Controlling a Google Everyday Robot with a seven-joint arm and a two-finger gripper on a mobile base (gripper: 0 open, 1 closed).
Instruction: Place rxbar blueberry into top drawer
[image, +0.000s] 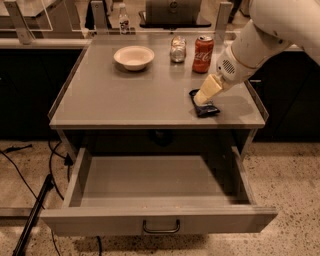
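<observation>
the gripper (200, 98) is down at the right side of the grey table (125, 100), near its front edge. it hangs from a bulky white arm (265, 35) that enters from the upper right corner. its pale, cream-coloured tip slants down and to the left and meets the upper left end of the rxbar blueberry (208, 109). from this angle the tip reads as one solid wedge, so it cannot be told how wide the gripper stands or whether it has hold of the bar.

the rxbar blueberry lies flat on the tabletop, a dark navy wrapper set at a slight angle. part of its far end is covered by the gripper, and its near end is close to the table's front edge. it is on the table, not in the drawer.

the top drawer (160, 220) is pulled well out below the tabletop, wide and shallow, with a grey interior. a small dark bar handle (161, 228) sits at the centre of its front panel.

further back on the table a red soda can (203, 47) stands upright, just behind the gripper and apart from the bar. a small silvery can (177, 49) stands just to its left. a pale bowl (133, 56) sits further left, well apart from the bar. dark cables (52, 165) trail over the speckled floor to the left of the drawer.
</observation>
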